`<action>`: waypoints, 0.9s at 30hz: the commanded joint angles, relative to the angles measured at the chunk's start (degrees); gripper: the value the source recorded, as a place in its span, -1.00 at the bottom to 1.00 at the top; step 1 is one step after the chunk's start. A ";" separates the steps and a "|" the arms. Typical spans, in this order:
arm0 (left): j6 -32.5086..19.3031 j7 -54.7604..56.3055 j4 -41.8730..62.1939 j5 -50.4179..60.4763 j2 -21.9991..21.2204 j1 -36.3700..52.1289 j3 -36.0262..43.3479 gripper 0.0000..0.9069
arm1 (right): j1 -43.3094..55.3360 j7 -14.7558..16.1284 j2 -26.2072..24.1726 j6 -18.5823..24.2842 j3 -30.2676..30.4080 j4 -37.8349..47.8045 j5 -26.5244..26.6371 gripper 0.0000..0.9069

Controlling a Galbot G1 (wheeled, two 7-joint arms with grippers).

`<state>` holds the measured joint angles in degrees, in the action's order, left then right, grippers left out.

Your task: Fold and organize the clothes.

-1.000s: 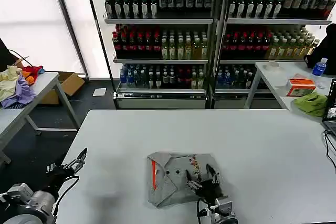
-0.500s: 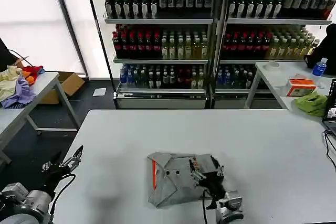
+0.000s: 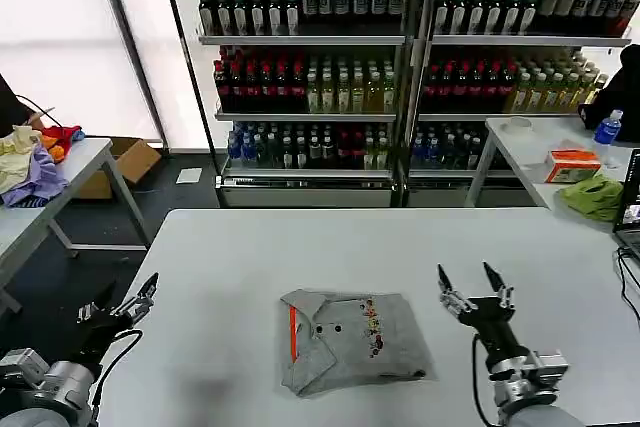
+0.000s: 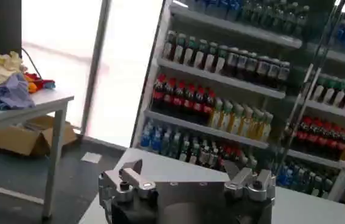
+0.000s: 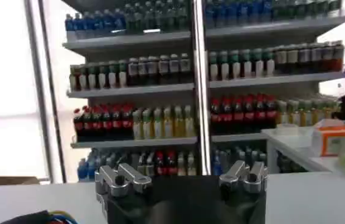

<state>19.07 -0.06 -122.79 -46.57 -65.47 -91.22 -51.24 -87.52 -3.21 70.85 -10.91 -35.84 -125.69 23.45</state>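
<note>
folded grey shirt [image 3: 352, 341] on table [image 3: 300, 247]; right gripper [image 3: 476, 285] at its 3 o'clock, fingers wide, empty; left gripper [image 3: 117, 305] at 9 o'clock, wide.

A pale grey worktop [image 3: 250, 247] fills the foreground, and behind it stand tall metal shelves [image 3: 305, 39] packed with rows of drink bottles [image 3: 300, 87] in dark, red, yellow and blue colours. On the left, bright daylight comes through large white windows [image 3: 60, 37], and a side table [image 3: 75, 172] stands on the dark floor [image 3: 180, 197] with a cardboard box [image 3: 125, 162] under it. On the right is another table [image 3: 530, 147], which carries an orange box [image 3: 573, 165] and a blue-capped bottle [image 3: 607, 129].
</note>
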 commanded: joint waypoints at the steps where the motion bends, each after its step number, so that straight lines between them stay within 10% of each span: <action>1: -2.69 -2.00 -1.57 6.31 -0.39 -2.18 0.17 1.00 | -7.59 4.33 1.39 -0.20 -16.35 -2.57 10.09 1.00; 27: -6.97 -6.21 -3.71 16.52 -2.74 -9.37 -3.09 1.00 | -9.15 8.06 1.14 3.35 -9.12 3.10 7.97 1.00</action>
<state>13.40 -4.51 -126.56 -34.81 -68.01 -97.65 -53.34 -95.73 3.57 71.99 -8.66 -47.75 -124.02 32.54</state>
